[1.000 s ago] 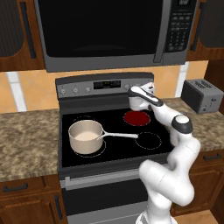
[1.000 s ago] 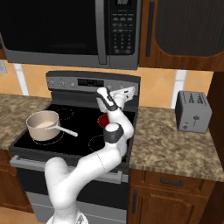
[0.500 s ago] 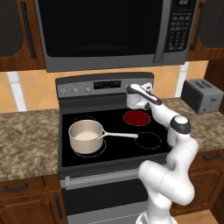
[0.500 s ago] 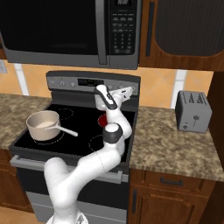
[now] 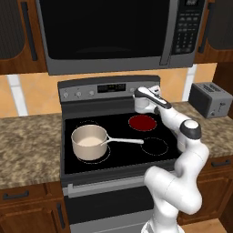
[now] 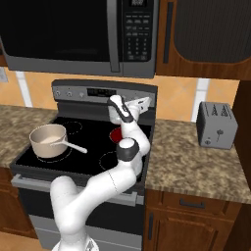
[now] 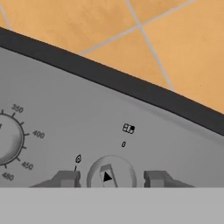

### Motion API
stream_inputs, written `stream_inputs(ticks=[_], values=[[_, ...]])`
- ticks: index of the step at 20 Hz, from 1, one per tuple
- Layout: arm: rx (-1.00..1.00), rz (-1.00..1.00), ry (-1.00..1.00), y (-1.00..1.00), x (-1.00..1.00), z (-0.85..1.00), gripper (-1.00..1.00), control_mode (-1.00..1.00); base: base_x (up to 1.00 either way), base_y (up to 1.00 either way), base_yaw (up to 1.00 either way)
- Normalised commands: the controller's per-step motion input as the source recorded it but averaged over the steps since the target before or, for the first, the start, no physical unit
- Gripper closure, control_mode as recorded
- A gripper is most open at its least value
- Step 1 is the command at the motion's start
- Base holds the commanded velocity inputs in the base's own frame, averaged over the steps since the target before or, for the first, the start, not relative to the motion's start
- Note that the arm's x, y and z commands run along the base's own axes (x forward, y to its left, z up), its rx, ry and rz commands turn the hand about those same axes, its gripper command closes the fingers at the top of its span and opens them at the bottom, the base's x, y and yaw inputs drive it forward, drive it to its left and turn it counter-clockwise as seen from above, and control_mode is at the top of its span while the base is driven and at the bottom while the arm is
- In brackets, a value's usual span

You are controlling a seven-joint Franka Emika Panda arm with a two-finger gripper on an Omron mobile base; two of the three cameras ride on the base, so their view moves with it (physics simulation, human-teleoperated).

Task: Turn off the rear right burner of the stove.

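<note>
The stove (image 5: 107,180) is a grey steel range with a black glass top. Its rear right burner (image 5: 142,123) glows solid red, and part of that burner (image 6: 116,135) shows beside my arm in the right base view. My gripper (image 5: 137,94) is up against the right end of the back panel (image 5: 93,91). In the hand view a small round knob (image 7: 110,174) with a dark pointer sits between my fingertips (image 7: 66,178). The gripper (image 7: 110,180) is open, with a gap on each side of the knob. My gripper (image 6: 113,102) hides that knob in both base views.
A beige saucepan (image 5: 89,142) with a long handle stands on the front left burner. A larger temperature dial (image 7: 6,138) lies left of the knob. Above hangs a dark microwave (image 5: 113,32). A grey toaster (image 5: 210,98) stands on the right counter (image 6: 196,166).
My hand has moved a little up and is about as close to the back panel as before. The rear right burner still glows red.
</note>
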Motion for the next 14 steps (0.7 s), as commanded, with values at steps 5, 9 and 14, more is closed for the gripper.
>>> stream_inputs(ticks=[5,9,14], values=[[0.02,0.00,0.00,0.00,0.00,0.02,1.00,-1.00,0.00,0.00,0.00],[0.08,-0.01,0.01,-0.01,0.00,0.18,1.00,-1.00,0.00,0.00,0.00],[0.30,-0.10,0.11,-0.21,0.00,0.42,1.00,-1.00,0.00,0.00,0.00]])
